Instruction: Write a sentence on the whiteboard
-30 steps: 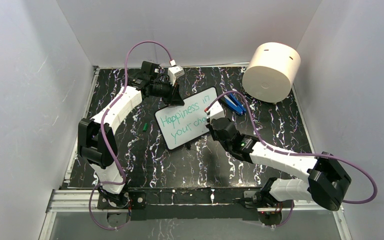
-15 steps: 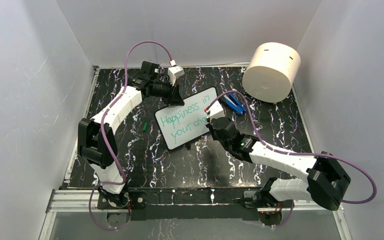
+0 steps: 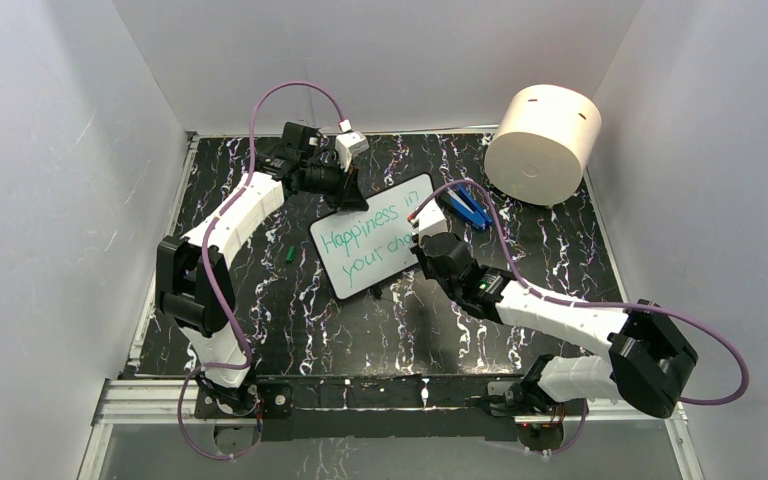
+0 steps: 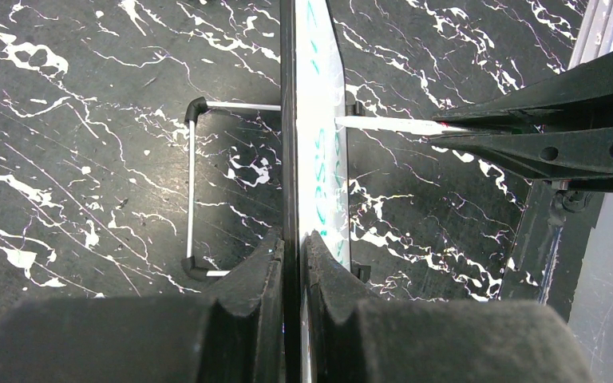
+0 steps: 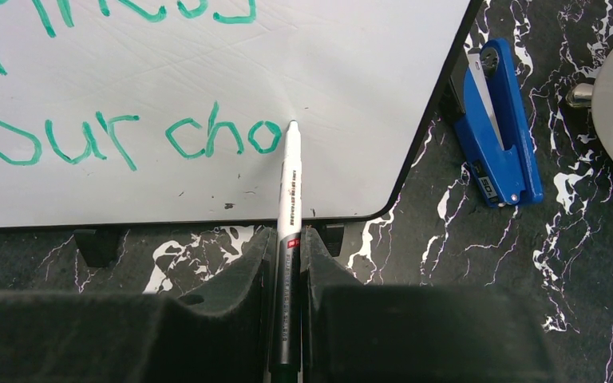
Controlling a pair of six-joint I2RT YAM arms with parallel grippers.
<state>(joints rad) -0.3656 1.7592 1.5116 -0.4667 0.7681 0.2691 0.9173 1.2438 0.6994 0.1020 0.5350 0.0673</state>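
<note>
The whiteboard (image 3: 375,236) stands tilted on the dark marbled table, its top edge pinched by my left gripper (image 3: 346,190), which is shut on it. In the left wrist view the whiteboard (image 4: 315,120) shows edge-on, running up from the left gripper (image 4: 294,239). The sentence (image 3: 368,232) is teal and reads "Happiness in your cho". My right gripper (image 5: 287,235) is shut on a white marker (image 5: 290,183). Its tip rests on the whiteboard (image 5: 351,72) just right of the "o" of the sentence (image 5: 207,137). Seen from above, the right gripper (image 3: 423,240) is at the board's right edge.
A big cream cylinder (image 3: 543,143) lies at the back right. A blue stapler-like tool (image 5: 499,136) lies just right of the board, also the blue tool (image 3: 470,208). A small green cap (image 3: 288,254) lies left of the board. A wire stand (image 4: 191,187) props the board's back.
The right arm has shifted slightly left along the board with the marker. The lettering looks the same. The left arm has not moved.
</note>
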